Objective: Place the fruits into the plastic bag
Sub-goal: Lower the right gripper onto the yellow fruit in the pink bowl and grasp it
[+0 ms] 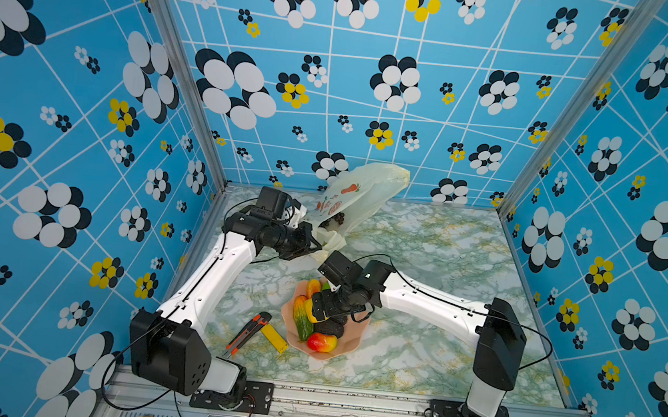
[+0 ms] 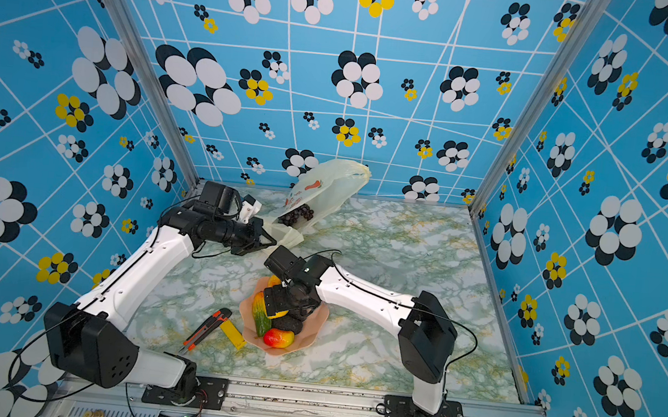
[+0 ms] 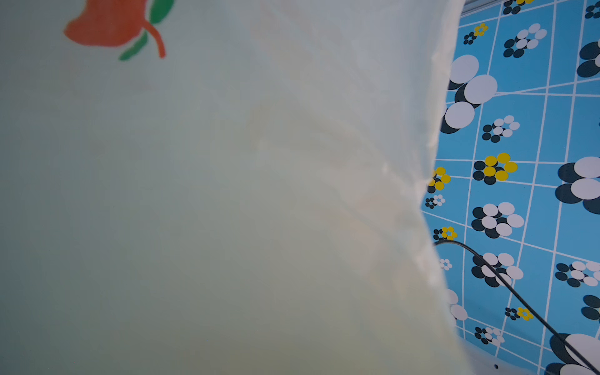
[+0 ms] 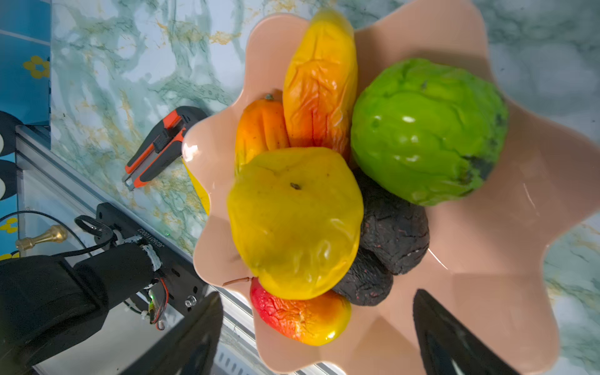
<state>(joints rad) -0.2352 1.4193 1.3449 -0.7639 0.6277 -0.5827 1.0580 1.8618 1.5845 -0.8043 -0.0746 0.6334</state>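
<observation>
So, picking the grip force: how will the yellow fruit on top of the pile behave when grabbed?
The yellow fruit shows dents and wrinkles, so it is probably soft and light and may squash. Its glossy skin could slip. Perched on the black fruits, it may roll if nudged.

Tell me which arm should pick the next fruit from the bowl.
Right. The right tool hangs open directly over the pink bowl, jaws spread near the yellow fruit. The left tool is shut on the plastic bag at its edge, holding its mouth up, grapes inside.
</observation>
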